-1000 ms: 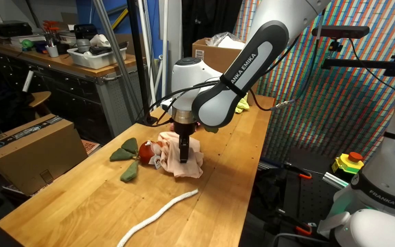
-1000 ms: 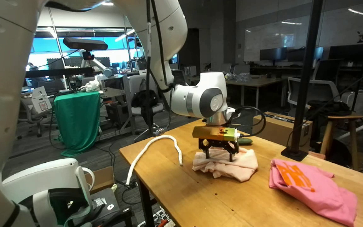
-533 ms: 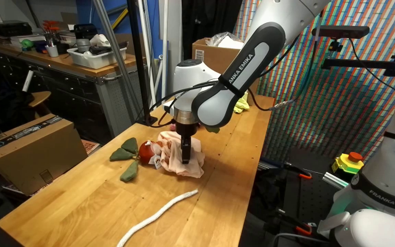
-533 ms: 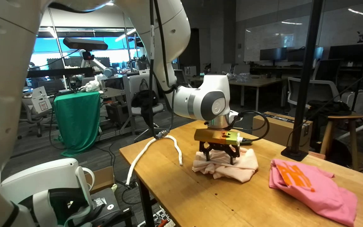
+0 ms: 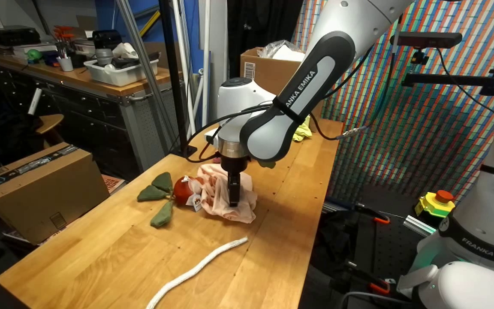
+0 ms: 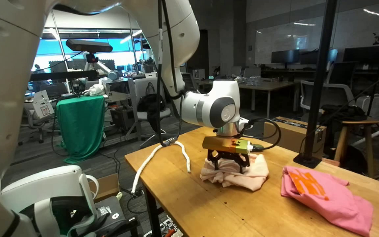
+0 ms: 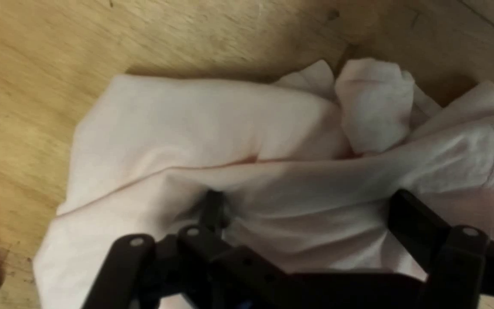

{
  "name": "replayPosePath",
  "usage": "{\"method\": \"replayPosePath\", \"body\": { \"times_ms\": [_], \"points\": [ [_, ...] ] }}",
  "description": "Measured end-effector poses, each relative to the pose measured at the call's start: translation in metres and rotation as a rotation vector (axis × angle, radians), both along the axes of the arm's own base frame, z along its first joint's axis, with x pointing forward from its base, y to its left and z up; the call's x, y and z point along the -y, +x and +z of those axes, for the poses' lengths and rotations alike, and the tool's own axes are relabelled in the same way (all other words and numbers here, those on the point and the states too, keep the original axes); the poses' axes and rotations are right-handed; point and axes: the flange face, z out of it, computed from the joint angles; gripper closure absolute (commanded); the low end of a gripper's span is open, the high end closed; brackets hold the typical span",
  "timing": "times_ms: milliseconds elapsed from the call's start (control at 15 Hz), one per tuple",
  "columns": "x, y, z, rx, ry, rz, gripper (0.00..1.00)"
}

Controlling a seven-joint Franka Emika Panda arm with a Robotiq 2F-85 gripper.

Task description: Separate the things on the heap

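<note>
Wrist vw close abv cloth (image 7: 292, 184)

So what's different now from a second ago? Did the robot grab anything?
The robot's fingers came down a little and seem to press into the peach cloth, which slid a tiny bit to the right in that exterior view. Nothing was grabbed or let go: the fingers are wide apart. The pink cloth, white rope and round red thing stayed put.

Beige cloth (image 7: 272, 180) cut off by the wrist view's edges, white rope (image 5: 195, 269) by an exterior view's lower edge, yellow-green cloth (image 5: 302, 131) partly behind the arm (image 5: 292, 105)
</note>
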Motion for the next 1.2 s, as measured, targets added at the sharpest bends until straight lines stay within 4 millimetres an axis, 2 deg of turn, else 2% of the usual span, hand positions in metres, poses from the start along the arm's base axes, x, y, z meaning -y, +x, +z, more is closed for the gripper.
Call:
{"method": "replayPosePath", "body": {
  "times_ms": [533, 1200],
  "points": [
    [0.007, -0.001, -0.003, -0.012, -0.016, -0.009, 0.0],
    [0.037, -0.008, -0.016, -0.073, -0.061, -0.09, 0.0]
  ]
}}
